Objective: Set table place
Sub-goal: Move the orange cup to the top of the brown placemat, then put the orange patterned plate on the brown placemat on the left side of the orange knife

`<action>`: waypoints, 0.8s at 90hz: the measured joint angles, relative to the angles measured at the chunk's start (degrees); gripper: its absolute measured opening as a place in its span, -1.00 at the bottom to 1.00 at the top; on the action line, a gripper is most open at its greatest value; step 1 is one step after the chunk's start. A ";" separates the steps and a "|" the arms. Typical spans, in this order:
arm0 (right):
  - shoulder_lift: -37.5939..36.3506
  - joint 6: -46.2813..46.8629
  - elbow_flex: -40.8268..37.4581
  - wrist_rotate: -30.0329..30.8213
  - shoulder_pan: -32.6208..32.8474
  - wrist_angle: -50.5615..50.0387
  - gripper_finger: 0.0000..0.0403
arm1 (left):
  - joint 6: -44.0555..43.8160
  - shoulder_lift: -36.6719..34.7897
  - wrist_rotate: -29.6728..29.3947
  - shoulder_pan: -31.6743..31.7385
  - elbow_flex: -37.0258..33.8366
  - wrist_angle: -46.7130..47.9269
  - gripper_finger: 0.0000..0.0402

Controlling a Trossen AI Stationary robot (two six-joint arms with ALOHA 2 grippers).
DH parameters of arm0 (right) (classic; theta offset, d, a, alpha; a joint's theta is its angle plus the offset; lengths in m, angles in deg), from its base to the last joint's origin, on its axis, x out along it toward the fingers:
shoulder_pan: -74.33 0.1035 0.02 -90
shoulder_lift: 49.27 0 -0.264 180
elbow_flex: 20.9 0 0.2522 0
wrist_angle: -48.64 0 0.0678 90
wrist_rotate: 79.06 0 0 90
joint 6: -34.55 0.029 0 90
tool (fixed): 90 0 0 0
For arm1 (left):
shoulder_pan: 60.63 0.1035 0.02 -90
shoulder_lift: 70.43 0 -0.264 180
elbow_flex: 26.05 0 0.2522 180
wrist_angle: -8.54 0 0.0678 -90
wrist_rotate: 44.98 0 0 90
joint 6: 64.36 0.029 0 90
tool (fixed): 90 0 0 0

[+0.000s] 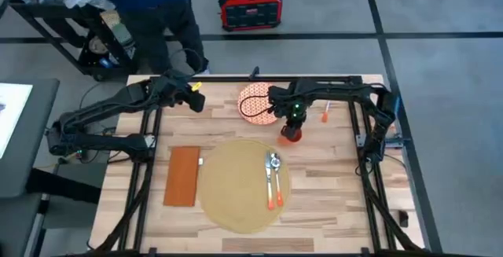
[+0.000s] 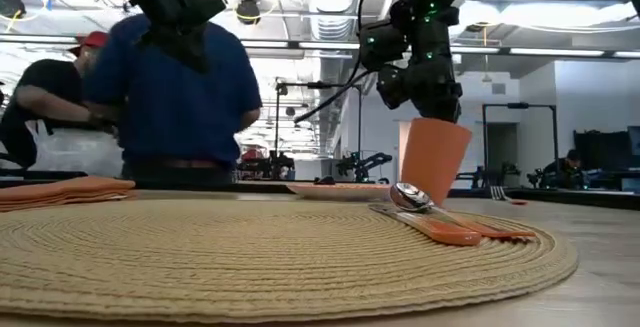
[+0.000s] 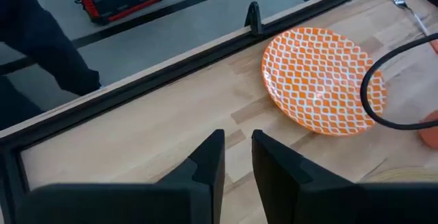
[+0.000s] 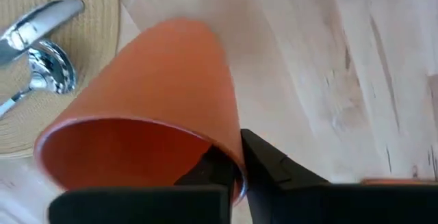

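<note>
Placemat point(image 1: 236, 185), round and tan, lies flat near the front middle of the table point(image 1: 330, 202); being round it has no long axis and points nowhere, so the things on it set the direction; a spoon point(image 1: 274, 163) and another piece of cutlery with an orange handle point(image 1: 270, 196) lie side by side on its right part, their long axes running front to back, bowl end toward the far edge; a rust-orange napkin point(image 1: 182, 175) lies just beside the mat on its left, long axis also front to back.

The step in hand looks like placing the cup: the right gripper point(image 1: 292, 125) has its jaws pinched on the rim of an orange cup point(image 4: 147, 107), one finger inside and one outside; the cup stands mouth up, widening toward the rim, tilted slightly, just off the mat's far right edge; whether its base touches the table I cannot tell.

Next, I judge, the cup must sit flat and upright before the jaws part and lift straight off the rim, or it may tip.

The left gripper point(image 3: 237, 164) hangs over the table's far left, jaws narrowly apart and holding nothing, with the patterned plate point(image 3: 318, 79) lying ahead of it.
</note>
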 joint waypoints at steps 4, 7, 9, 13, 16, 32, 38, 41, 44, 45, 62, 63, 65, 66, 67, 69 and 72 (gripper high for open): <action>-0.01 0.00 0.00 0.00 0.00 0.43 -0.85 | 0.00 0.00 0.00 0.00 0.00 0.02 -0.72; -0.02 0.00 0.00 0.00 0.00 0.68 -0.81 | 0.00 0.00 0.00 0.00 0.00 0.01 -0.72; -0.02 0.00 0.00 0.00 0.00 0.73 -0.78 | 0.00 0.00 0.00 0.00 0.00 0.00 -0.72; -0.02 0.00 0.00 0.00 0.00 0.81 -0.72 | 0.00 0.00 0.00 0.00 0.00 0.02 -0.72; -0.02 0.02 0.00 0.00 -0.02 0.97 -0.68 | 0.00 0.00 0.00 0.00 0.00 0.02 -0.72; -0.02 0.65 0.00 0.00 -0.02 2.50 -0.52 | 0.00 0.00 -0.02 0.00 0.00 -0.09 -0.72; -0.62 1.07 0.00 -0.83 -0.02 4.16 -0.48 | 0.00 0.00 -0.04 0.00 0.00 -0.13 -0.72; -1.11 1.20 0.00 -1.49 -0.02 5.39 -0.46 | -0.02 0.00 -0.04 0.00 0.00 -0.13 -0.72; -1.73 1.74 0.26 -1.79 -0.02 6.46 -0.45 | -0.32 0.00 -0.04 0.00 0.00 -0.22 -0.72; -1.98 1.89 0.43 -1.84 -0.03 6.73 -0.45 | -0.54 0.00 -0.04 0.00 0.00 -0.26 -0.72; -5.70 1.76 4.97 -1.39 -0.93 8.18 -0.44 | -5.92 0.38 1.04 0.82 -0.02 -4.62 -0.72; -5.92 1.75 5.21 -1.35 -1.07 8.38 -0.44 | -5.92 0.54 1.29 0.99 -0.02 -5.17 -0.72; -6.43 1.72 5.68 -1.21 -1.48 8.87 -0.44 | -6.18 0.87 2.15 1.35 -0.02 -6.30 -0.72; -6.68 1.68 5.90 -1.15 -1.72 9.13 -0.44 | -6.43 1.07 2.52 1.55 -0.02 -6.86 -0.72; -6.92 1.63 6.11 -1.10 -1.96 9.38 -0.44 | -6.71 1.27 2.82 1.77 -0.02 -7.43 -0.72; -7.31 1.35 6.44 -0.65 -2.44 9.75 -0.44 | -7.45 1.82 3.97 2.38 -0.02 -8.75 -0.72; -7.77 0.81 6.84 0.52 -3.24 10.09 -0.44 | -8.82 2.93 5.90 3.53 -0.02 -10.63 -0.72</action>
